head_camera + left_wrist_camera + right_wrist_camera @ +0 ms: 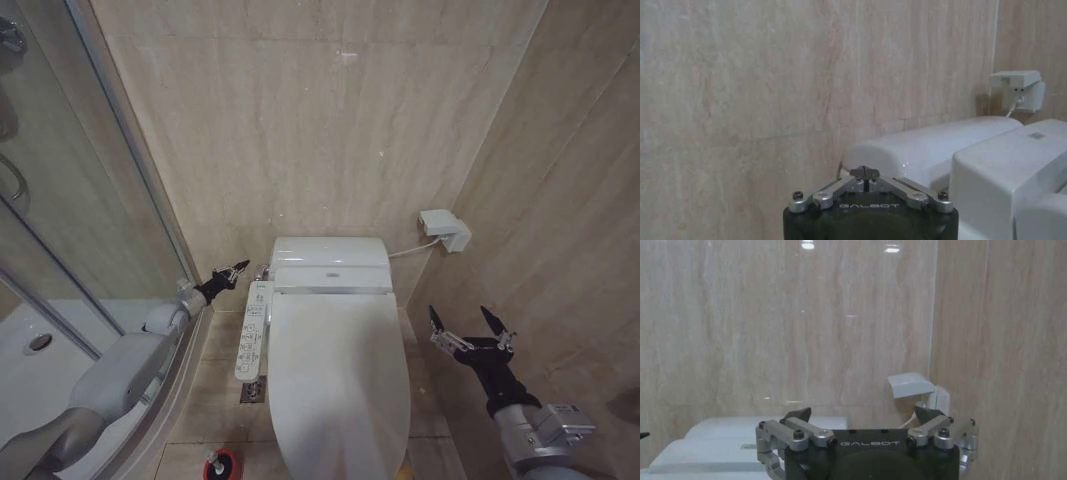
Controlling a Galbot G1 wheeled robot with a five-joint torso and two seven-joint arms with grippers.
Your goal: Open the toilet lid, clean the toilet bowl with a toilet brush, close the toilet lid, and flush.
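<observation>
Black fingertips, left: my left gripper (237, 269) had its fingers pinched together on nothing, tip aimed at the rear of the toilet beside the tank (933, 145) — a closed point suits pressing, so I judged it was going for a flush control there, though no button showed.
Left arm: reached forward along the glass shower door (60, 200), squeezed between it and the toilet, which explained the narrow pose.
Right fingers: my right gripper (468, 326) was spread wide and held nothing, hanging in the air beside the toilet on the right-wall side, clear of everything — parked out of the way, I reckoned.
Toilet lid: the toilet lid (338, 380) lay flat and shut over the seat, so the toilet bowl beneath was hidden from me.
Button panel: the narrow white button panel (254, 330) ran along the lid's left edge, just nearer to me than my left fingertip.
Toilet brush: down in its red holder (221, 466) on the floor at the front left corner of the toilet, well apart from both grippers.
Wall box: a small white box (446, 229) sat on the corner wall, cable running to the tank.
Stage: lid down, brush stowed — flushing looked like the step in hand.
</observation>
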